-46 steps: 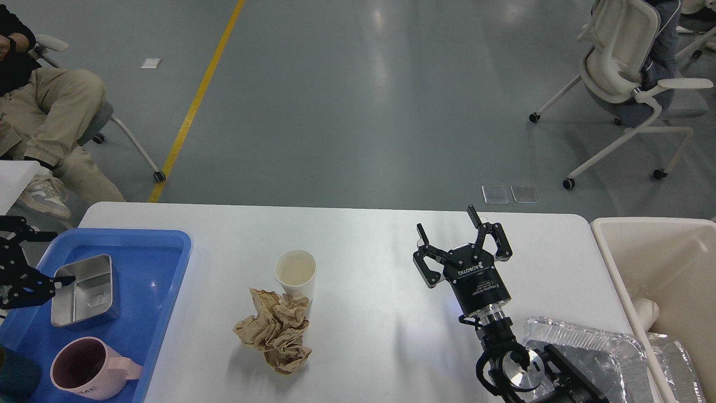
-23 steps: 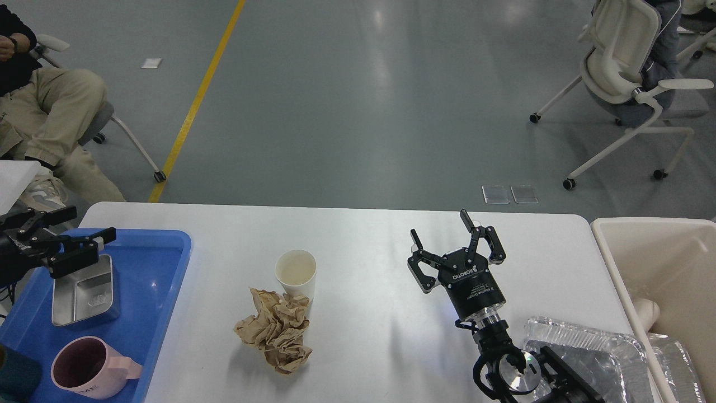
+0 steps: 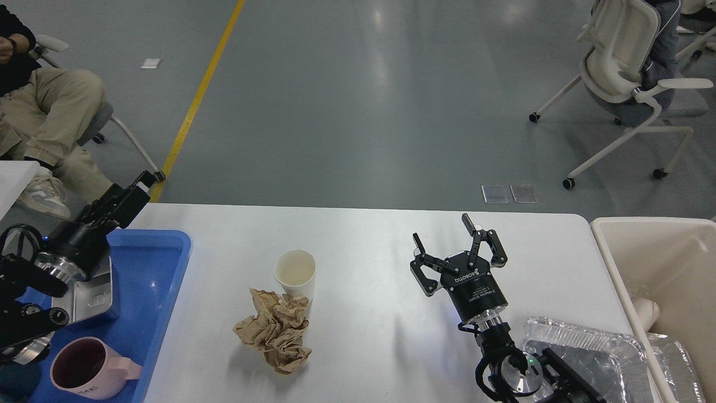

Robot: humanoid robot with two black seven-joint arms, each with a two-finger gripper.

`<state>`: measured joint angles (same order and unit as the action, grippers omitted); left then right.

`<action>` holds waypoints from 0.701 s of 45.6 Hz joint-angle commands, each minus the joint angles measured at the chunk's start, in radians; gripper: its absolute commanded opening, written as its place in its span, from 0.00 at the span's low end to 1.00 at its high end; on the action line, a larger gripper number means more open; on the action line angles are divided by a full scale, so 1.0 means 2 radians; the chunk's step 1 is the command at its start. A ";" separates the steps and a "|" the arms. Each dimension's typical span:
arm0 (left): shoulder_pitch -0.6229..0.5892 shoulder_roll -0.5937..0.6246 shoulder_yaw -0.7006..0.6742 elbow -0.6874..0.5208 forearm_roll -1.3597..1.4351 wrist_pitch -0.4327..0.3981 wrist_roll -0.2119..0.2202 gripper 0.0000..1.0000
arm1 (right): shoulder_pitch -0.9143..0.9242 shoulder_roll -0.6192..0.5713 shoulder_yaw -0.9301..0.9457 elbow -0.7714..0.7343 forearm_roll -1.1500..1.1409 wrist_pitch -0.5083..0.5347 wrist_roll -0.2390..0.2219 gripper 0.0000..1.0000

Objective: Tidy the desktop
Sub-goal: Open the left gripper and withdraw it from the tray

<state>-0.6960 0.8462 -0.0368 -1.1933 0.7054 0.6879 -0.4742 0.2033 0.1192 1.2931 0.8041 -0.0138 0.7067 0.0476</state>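
The white desktop (image 3: 363, 229) holds a white paper cup (image 3: 295, 271) standing upright. A crumpled brown paper wad (image 3: 275, 329) lies against the cup's near side. My right gripper (image 3: 442, 230) is open and empty. It points away from me above the desktop, to the right of the cup and apart from it. My left gripper (image 3: 133, 193) is raised over the far corner of the blue tray (image 3: 159, 268). It is seen side-on and dark, so its fingers cannot be told apart. Nothing shows in it.
The blue tray at the left holds a metal box (image 3: 95, 299) and a pink mug (image 3: 89, 370). A foil tray (image 3: 593, 341) lies at the near right, beside the cream bin (image 3: 660, 263). Beyond the desktop are a seated person (image 3: 50, 112) and a white chair (image 3: 621, 73).
My left arm has lifted off the metal box and swung up and to the right, its gripper now over the tray's far corner. My right gripper has barely shifted and stays open.
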 commanded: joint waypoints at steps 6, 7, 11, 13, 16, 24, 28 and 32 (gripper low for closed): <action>0.116 -0.073 -0.191 0.014 -0.004 0.007 0.012 0.93 | -0.001 0.003 0.000 0.000 0.000 0.000 0.000 1.00; 0.124 -0.079 -0.202 0.014 -0.004 0.007 0.012 0.93 | -0.001 0.003 0.000 0.000 0.000 0.000 0.000 1.00; 0.145 -0.100 -0.238 0.013 -0.005 0.007 0.012 0.93 | -0.001 0.003 0.000 0.000 0.000 0.000 0.000 1.00; 0.155 -0.109 -0.259 0.012 -0.007 0.007 0.012 0.93 | -0.002 0.003 0.000 0.000 0.000 0.000 0.000 1.00; 0.174 -0.123 -0.297 0.011 -0.011 0.007 0.015 0.93 | -0.002 0.001 0.000 0.001 0.000 0.000 0.000 1.00; 0.203 -0.171 -0.370 0.009 -0.047 0.000 0.031 0.93 | -0.001 0.000 0.000 0.001 0.000 0.001 0.000 1.00; 0.207 -0.178 -0.371 0.003 -0.063 -0.001 0.053 0.93 | -0.001 0.000 0.000 0.002 0.000 0.001 0.000 1.00; 0.206 -0.177 -0.370 0.003 -0.074 -0.014 0.073 0.93 | 0.000 0.000 0.000 0.003 0.000 0.001 0.000 1.00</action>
<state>-0.2853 0.4966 -0.7758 -1.1847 0.5868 0.6853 -0.3769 0.2009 0.1197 1.2931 0.8078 -0.0138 0.7087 0.0476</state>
